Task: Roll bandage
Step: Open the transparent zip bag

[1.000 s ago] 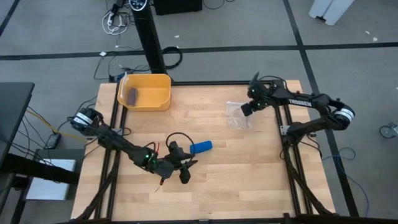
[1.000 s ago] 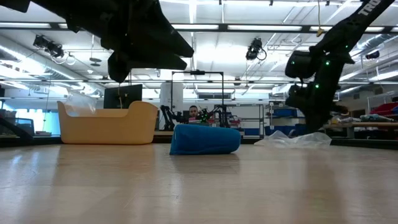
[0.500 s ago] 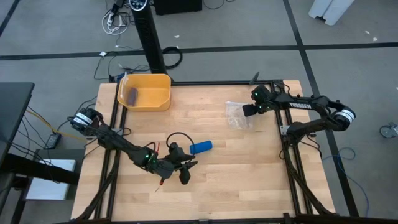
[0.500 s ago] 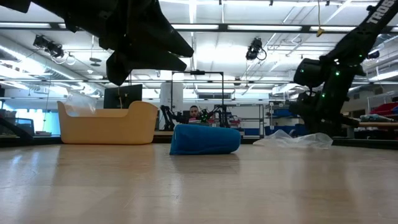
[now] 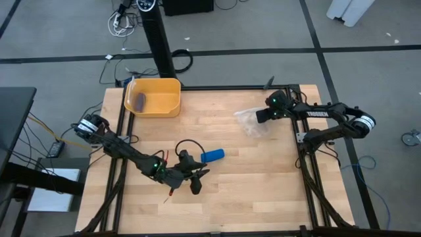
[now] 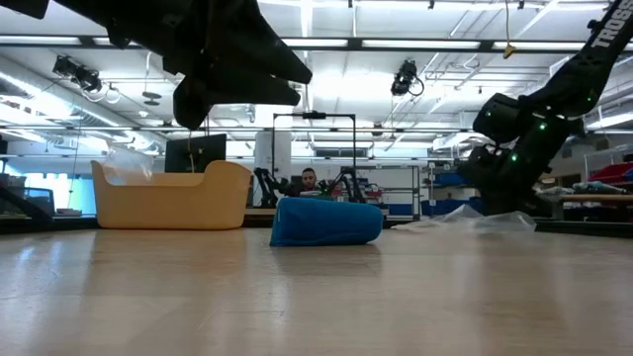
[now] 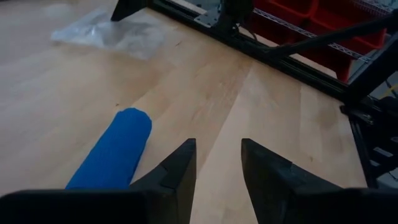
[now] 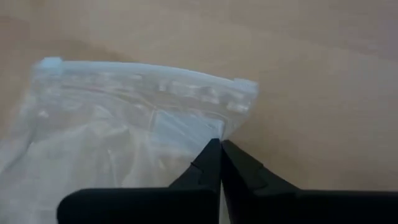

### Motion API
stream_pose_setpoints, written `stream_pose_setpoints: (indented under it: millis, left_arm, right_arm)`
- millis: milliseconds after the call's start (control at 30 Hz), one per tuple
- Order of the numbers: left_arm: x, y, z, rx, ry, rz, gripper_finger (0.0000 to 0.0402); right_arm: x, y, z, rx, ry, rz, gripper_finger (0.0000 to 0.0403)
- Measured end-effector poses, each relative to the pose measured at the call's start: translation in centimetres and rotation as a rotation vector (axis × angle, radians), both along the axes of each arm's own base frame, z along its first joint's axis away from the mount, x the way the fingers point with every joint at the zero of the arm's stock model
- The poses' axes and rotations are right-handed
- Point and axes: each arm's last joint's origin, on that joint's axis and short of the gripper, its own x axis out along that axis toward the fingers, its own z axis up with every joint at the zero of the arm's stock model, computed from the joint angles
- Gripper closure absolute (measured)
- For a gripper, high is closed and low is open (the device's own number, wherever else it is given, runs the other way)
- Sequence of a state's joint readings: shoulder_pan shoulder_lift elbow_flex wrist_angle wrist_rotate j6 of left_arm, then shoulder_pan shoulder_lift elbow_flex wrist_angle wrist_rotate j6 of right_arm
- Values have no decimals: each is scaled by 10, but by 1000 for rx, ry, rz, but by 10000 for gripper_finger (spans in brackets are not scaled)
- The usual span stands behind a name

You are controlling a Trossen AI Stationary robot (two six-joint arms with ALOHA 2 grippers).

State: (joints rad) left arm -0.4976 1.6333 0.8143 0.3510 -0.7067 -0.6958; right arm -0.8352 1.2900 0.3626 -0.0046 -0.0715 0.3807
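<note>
Bandage [image 5: 212, 156]: blue rolled cylinder, lying mid-bench [image 5: 263, 184], just beside the left claw [image 7: 216, 163]. Left claw: fingers standing apart, gripping nothing. Right claw [image 8: 219, 163]: fingers pinching closed on the clear plastic packet [image 5: 250, 121] at the bench's right side. Yellow bin [image 5: 154, 97]: sitting at the far-left corner.

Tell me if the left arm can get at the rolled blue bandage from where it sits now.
Probably yes. The left hand is open and the bandage lies on bare wood just beside its fingers, nothing between them. The right hand is far off, shut on the plastic packet.
</note>
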Motion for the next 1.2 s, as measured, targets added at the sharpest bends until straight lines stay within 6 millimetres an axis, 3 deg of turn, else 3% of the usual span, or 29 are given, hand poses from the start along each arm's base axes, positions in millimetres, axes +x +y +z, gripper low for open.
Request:
stream_pose_setpoints:
  millis: [300, 633, 800, 967, 1200]
  left_arm:
    - [2, 2, 7, 95, -54, 64, 300]
    - [7, 4, 29, 275, -186, 116, 394]
    - [12, 6, 47, 354, -316, -6, 390]
    - [13, 11, 56, 494, -342, 13, 383]
    - [13, 22, 72, 561, -462, 65, 321]
  right_arm:
    - [14, 15, 22, -92, -125, 172, 401]
    - [17, 74, 93, -387, -439, 412, 402]
    - [6, 107, 132, -516, -635, 518, 402]
    - [-7, 133, 168, -618, -784, 616, 403]
    - [-12, 159, 206, -702, -892, 748, 403]
